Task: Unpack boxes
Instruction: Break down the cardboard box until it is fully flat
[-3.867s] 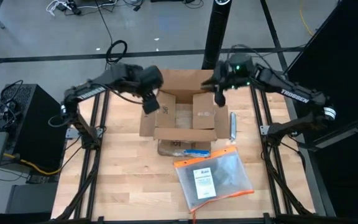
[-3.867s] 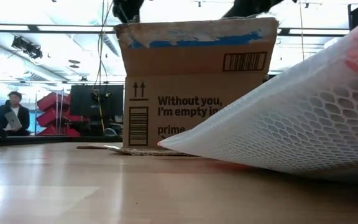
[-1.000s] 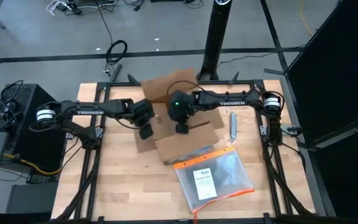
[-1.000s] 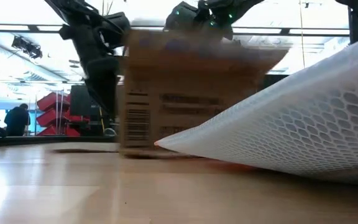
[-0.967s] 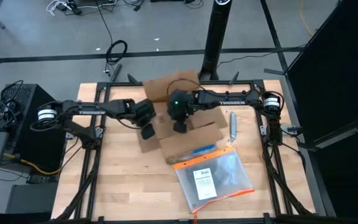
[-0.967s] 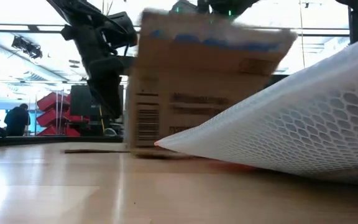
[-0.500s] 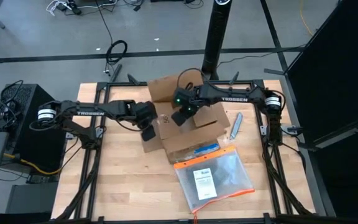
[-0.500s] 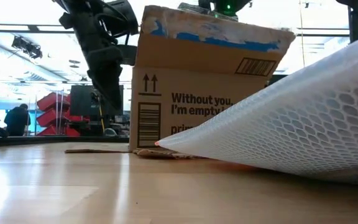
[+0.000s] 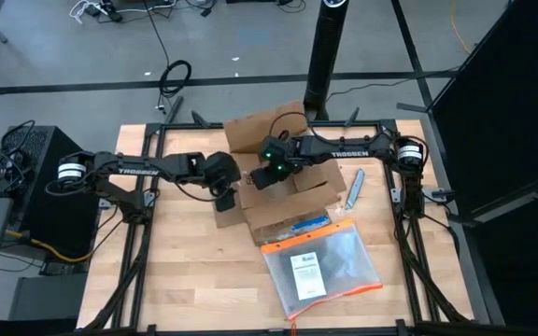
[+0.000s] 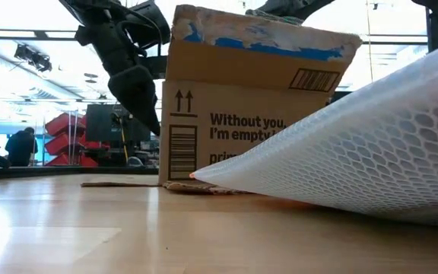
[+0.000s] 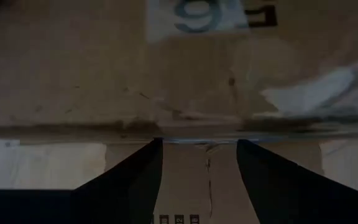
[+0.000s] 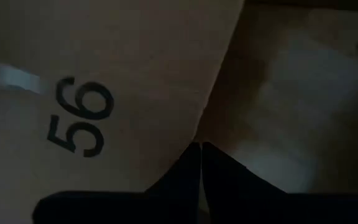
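Standing between both pincers: box [image 9: 283, 191], right pincer [image 9: 267, 177] inside.

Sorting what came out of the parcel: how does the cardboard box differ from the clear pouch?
The box is brown, opaque corrugated cardboard; the pouch is clear plastic with an orange edge. The box stands up with flaps spread; the pouch lies flat on the table. Both grippers work at the box, left and right; nothing touches the pouch. Only the pouch carries a white label.
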{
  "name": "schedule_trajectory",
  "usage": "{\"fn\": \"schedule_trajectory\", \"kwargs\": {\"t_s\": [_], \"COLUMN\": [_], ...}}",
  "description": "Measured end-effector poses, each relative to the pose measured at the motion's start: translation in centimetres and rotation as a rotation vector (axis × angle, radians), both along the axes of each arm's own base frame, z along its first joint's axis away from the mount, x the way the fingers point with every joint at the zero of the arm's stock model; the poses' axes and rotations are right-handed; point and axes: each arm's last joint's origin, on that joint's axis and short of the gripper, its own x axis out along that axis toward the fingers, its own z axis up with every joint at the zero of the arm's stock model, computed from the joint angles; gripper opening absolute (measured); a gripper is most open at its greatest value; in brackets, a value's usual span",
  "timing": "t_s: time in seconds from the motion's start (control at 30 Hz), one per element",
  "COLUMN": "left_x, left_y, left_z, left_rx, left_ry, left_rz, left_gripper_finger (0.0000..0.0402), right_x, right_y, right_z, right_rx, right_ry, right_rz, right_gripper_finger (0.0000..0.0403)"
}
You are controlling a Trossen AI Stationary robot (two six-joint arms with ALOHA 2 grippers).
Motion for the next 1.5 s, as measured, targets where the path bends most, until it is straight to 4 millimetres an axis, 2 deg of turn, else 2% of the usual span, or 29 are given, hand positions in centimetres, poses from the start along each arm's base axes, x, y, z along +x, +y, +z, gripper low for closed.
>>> {"fn": "schedule_trajectory", "kwargs": {"t_s": [0.5, 0.7, 0.83, 1.0, 1.23, 1.5], "left_x": [0.0, 0.4, 0.2, -0.9, -1.4, -4.0], "left_y": [0.0, 0.1, 0.1, -0.2, -0.4, -1.1], "left_z": [-0.9, 0.2, 2.8, 7.8, 14.5, 21.5], "left_rx": [-0.012, -0.010, -0.022, -0.074, -0.124, -0.191], "left_ry": [0.072, 0.052, 0.093, 0.184, 0.082, -0.036], "left_rz": [-0.008, 0.003, 0.007, 0.038, 0.130, 0.228], "left_gripper_finger": [0.0197, 0.0197, 0.0197, 0.0197, 0.0198, 0.0198], "right_x": [0.4, 1.1, 1.3, 1.7, 3.8, 6.0], "right_y": [1.8, 1.6, 1.6, 1.5, 1.0, 0.4], "right_z": [6.5, 7.4, 7.3, 7.7, 5.8, 3.4], "right_rx": [0.020, 0.019, -0.045, -0.181, -0.288, -0.420], "right_ry": [-0.269, -0.394, -0.410, -0.479, -0.579, -0.686], "right_rz": [0.101, 0.144, 0.202, 0.318, 0.425, 0.537], "right_gripper_finger": [0.0000, 0.0000, 0.0000, 0.0000, 0.0000, 0.0000]}}
